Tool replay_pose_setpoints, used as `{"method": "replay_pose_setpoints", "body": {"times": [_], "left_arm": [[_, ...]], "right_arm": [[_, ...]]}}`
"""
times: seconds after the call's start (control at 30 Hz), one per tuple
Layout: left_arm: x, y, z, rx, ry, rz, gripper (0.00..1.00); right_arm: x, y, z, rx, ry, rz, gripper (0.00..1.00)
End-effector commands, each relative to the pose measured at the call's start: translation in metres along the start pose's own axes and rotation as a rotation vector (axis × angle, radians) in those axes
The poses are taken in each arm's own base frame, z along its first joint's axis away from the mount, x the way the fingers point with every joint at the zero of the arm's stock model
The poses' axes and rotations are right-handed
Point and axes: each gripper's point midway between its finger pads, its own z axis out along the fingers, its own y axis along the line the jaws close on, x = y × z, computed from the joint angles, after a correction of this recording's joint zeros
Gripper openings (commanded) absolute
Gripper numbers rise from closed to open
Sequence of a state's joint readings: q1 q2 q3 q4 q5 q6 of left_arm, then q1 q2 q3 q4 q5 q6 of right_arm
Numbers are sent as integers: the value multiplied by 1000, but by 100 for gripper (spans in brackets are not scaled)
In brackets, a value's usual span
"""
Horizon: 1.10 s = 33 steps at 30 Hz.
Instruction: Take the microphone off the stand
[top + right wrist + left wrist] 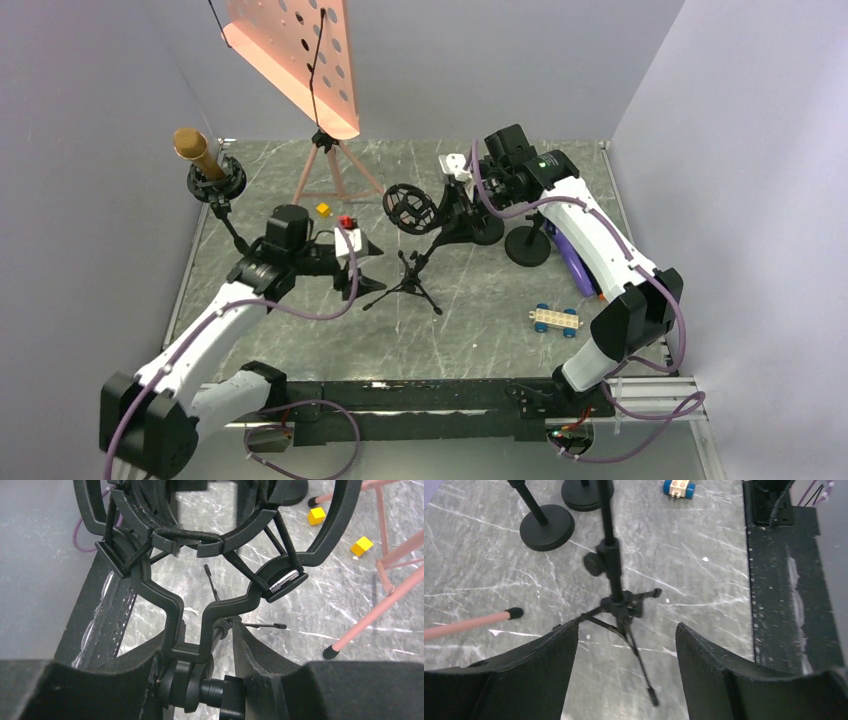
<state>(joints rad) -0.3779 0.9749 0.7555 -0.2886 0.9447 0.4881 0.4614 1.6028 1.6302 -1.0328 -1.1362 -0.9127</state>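
Entry, approach step: microphone (188, 146) seated in its stand (216, 186) at the tabletop's (480, 300) far left, untouched; my left gripper (626, 626) open over a tripod (616, 600), my right gripper (197, 640) apparently clamped on an empty mount (172, 610); next, I judge, the left closes on the tripod.

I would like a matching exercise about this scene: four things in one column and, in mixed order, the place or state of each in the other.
Things
1. microphone
2. left gripper
3. right gripper
4. toy car

Places or states
A. open, above the tripod
B. on the table, blue wheels
C. in the far-left mount
D. closed on the empty mount

Pairs: 1-C, 2-A, 3-D, 4-B
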Motion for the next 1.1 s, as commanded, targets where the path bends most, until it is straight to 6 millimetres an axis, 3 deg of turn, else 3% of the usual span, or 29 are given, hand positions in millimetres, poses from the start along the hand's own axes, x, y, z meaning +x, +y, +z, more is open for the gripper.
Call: {"method": "replay_pose_setpoints", "body": {"times": [0.0, 0.2, 0.43, 0.57, 0.73, 0.9, 1.07], "left_arm": [[-26, 40, 25, -9, -99, 191, 74], [-30, 52, 55, 103, -167, 152, 65], [-35, 19, 64, 286, -180, 86, 57], [-24, 3, 64, 352, -143, 34, 50], [-13, 6, 72, 338, -115, 24, 44], [-4, 17, 80, 298, -94, 24, 49], [-4, 20, 84, 295, -91, -21, 24]], "right_arm": [[11, 41, -5, -102, 48, -15, 1], [13, 45, -5, -103, 82, -51, 0], [11, 32, -2, -94, 93, -44, 0], [8, 22, 0, -74, 83, -52, 0], [3, 15, 3, -61, 86, -68, 0], [1, 16, 5, -63, 100, -86, 0], [0, 15, 6, -57, 111, -71, 1]]}}
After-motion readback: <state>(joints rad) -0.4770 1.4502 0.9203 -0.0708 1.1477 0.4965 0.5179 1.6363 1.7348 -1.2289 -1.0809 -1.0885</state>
